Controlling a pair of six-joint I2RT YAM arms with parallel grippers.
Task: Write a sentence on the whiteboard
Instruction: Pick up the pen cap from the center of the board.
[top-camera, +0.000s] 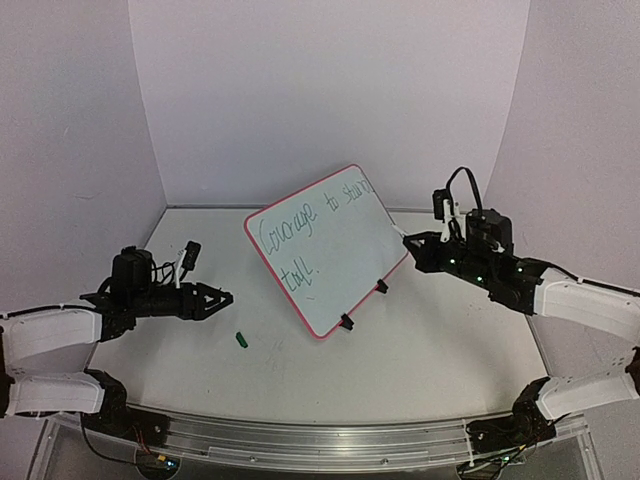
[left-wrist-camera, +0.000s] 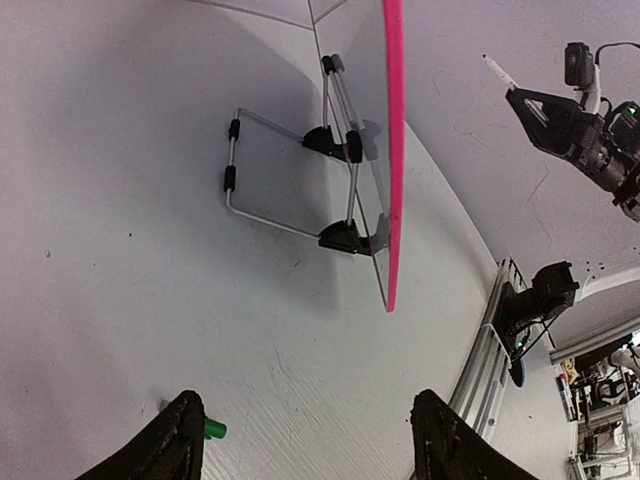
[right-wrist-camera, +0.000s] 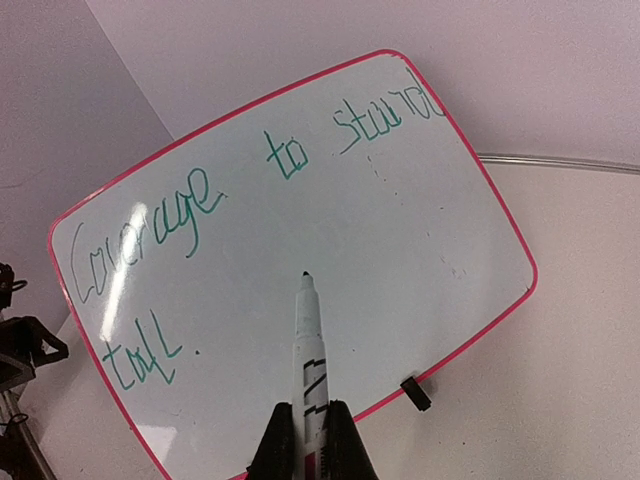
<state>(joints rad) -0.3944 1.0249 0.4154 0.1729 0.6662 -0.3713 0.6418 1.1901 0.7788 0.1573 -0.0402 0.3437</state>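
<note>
Plain white walls (top-camera: 330, 90) wrap around three sides, with a faint lavender tint, and the table (top-camera: 420, 350) is just as white and bare-looking. A metal rail (top-camera: 320, 435) runs along its near edge where the arms are bolted down.

Mid-table, between the two arms, the whiteboard (top-camera: 355, 255) stands leaning back on a wire stand (left-wrist-camera: 290, 190), turned at an angle. Two black clip feet (top-camera: 347, 322) sit on its lower edge. The sentence (right-wrist-camera: 150, 225) is in green cursive: "Courage to stand" on top, "tall." underneath.

The right claw (right-wrist-camera: 310, 440) is clamped on a white marker (right-wrist-camera: 308, 340) with its tip aimed at the middle of the board. From the left wrist view the tip is clearly off the surface.

The left claw (left-wrist-camera: 308, 420) hangs low over the table left of the board, jaws spread wide, nothing between them. A small green cap (top-camera: 240, 340) lies on the table just beside it.
</note>
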